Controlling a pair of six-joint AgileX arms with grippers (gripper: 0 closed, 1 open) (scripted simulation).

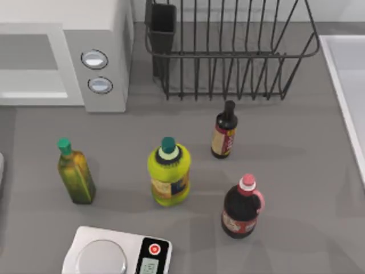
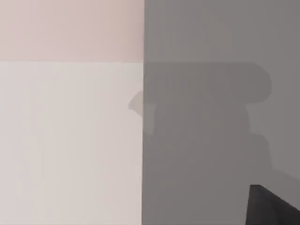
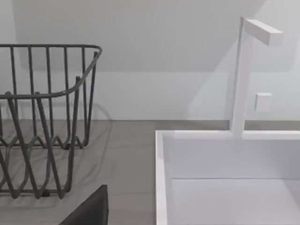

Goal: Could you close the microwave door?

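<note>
The grey table (image 1: 296, 171) carries everything, and the microwave (image 1: 102, 34) sits at its far left corner, knobs facing the near edge so the front can be reached from the working side. The microwave cavity (image 1: 31, 63) appears in the top view as a white-framed grey opening in the front, so the door stands open; its handle cannot be made out. A black wire rack (image 1: 228, 51) stands just beside the microwave, with a white sink (image 3: 225, 178) at the right. Nearer the front, four bottles stand upright and apart: a yellow one (image 1: 169, 174), a dark red-capped one (image 1: 242, 208), a green one (image 1: 74, 171) and a slim dark one (image 1: 224, 130). Silver scales (image 1: 117, 254) lie at the near edge. Neither arm's jaws can be judged spread or pressed together.
</note>
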